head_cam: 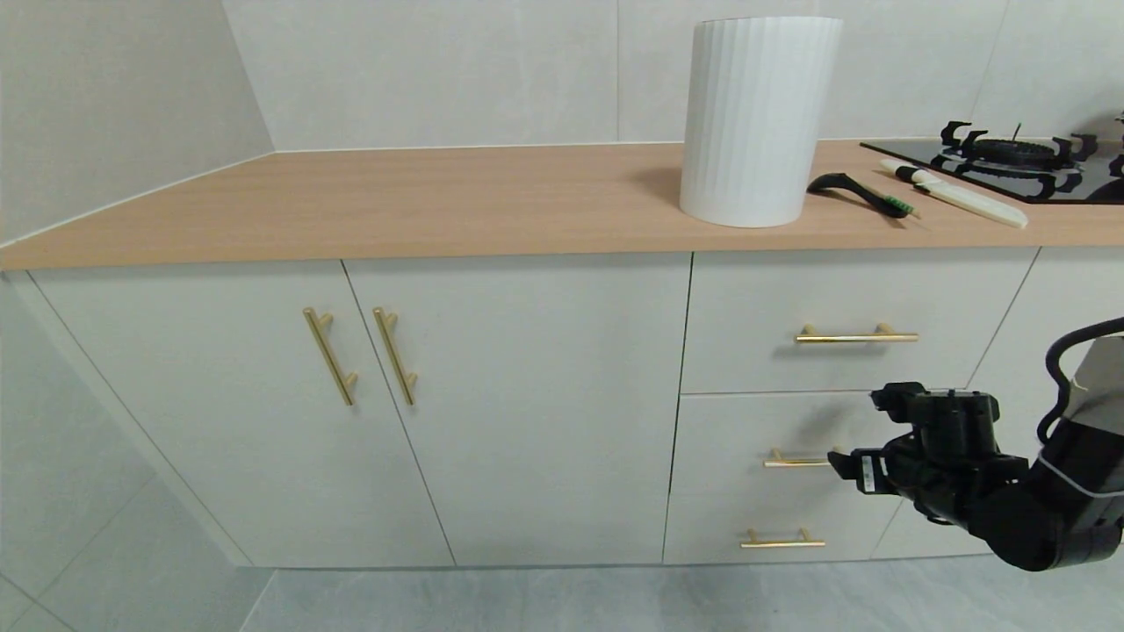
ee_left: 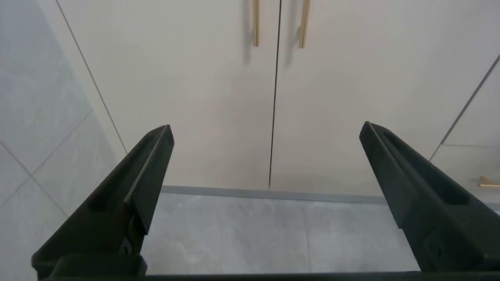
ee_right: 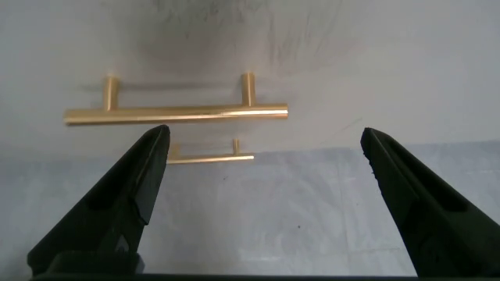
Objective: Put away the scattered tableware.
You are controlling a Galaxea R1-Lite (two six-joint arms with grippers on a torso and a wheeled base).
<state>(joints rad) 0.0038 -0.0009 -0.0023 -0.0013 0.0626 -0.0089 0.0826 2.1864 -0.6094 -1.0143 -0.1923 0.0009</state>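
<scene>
Right gripper (ee_right: 263, 133) hangs wide open just before the middle drawer handle (ee_right: 176, 115). Left gripper (ee_left: 266, 127), open too, faces the cabinet doors (ee_left: 195, 78). Toward the right end of the tabletop (head_cam: 439, 202), a black utensil (head_cam: 856, 191), maybe a peeler, and a white knife (head_cam: 957, 197) lie beside the white container (head_cam: 755, 118).

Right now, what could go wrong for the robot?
The right hand is open near the middle drawer handle, which isn't inside its grip yet, so closing now could miss. The knife lies close to the front edge of the counter; a clumsy grab might push it off.
</scene>
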